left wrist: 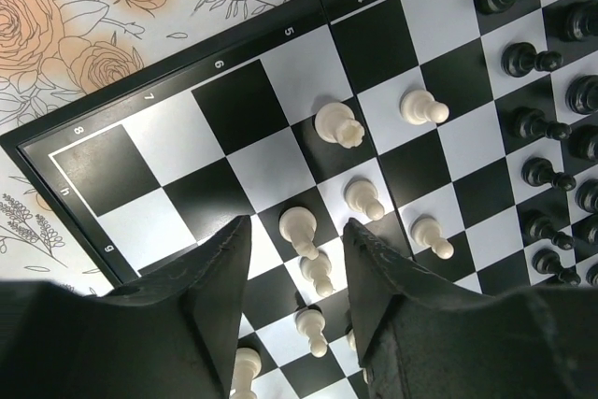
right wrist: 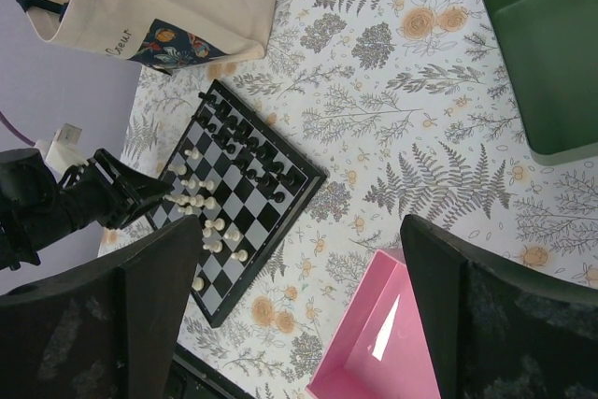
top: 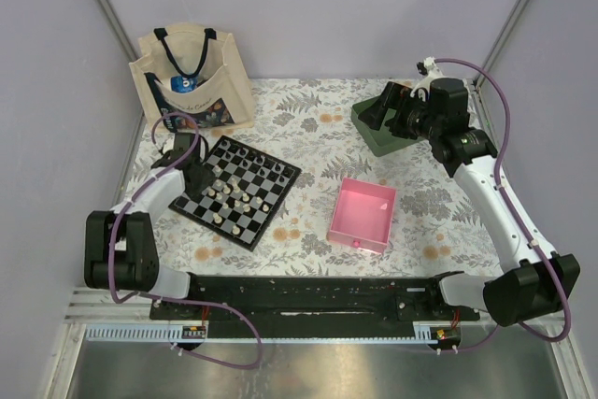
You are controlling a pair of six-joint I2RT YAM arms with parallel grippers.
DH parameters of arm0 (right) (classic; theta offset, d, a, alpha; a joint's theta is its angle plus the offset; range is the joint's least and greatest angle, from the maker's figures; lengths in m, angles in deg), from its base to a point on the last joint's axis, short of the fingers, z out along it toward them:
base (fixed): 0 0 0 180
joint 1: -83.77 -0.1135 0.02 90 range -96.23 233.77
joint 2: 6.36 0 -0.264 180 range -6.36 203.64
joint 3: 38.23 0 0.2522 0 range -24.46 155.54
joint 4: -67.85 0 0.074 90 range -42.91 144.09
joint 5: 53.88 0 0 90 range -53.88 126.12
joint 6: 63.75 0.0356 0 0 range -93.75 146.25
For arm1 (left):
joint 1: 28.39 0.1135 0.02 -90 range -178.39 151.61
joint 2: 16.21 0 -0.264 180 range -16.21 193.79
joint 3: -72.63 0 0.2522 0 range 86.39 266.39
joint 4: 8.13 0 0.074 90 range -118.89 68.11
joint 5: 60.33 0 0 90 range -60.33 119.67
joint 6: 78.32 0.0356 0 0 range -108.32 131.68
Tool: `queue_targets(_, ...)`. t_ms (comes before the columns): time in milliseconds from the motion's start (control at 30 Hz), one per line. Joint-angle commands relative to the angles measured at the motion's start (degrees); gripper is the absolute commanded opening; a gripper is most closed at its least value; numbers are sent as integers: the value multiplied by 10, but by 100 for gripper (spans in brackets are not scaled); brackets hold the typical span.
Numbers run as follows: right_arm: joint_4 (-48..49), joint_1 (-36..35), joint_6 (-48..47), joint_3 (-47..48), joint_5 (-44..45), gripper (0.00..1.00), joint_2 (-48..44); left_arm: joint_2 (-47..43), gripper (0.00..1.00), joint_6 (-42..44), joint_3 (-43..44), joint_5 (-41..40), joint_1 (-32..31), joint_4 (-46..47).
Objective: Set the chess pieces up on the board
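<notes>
The checkered board lies at the left of the table. Several black chess pieces stand along its far side and several cream-white ones are spread over its near half. My left gripper is open and empty, low over the board's left part. In the left wrist view its fingertips straddle a white pawn without touching it; more white pieces stand beyond and black pieces at the right. My right gripper is open and empty, high over the green tray. It sees the board from afar.
A green tray stands at the back right and a pink tray in the middle, both showing nothing inside. A cloth tote bag stands behind the board. A floral cloth covers the table; purple walls close it in.
</notes>
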Motion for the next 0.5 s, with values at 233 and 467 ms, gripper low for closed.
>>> queue_targets(233,21,1,-15,-7,20,98,-24,18,40,-4,22,-11,-2,18)
queue_targets(467,21,1,-15,-8,22,98,-22,26,37,-4,20,2,-2,21)
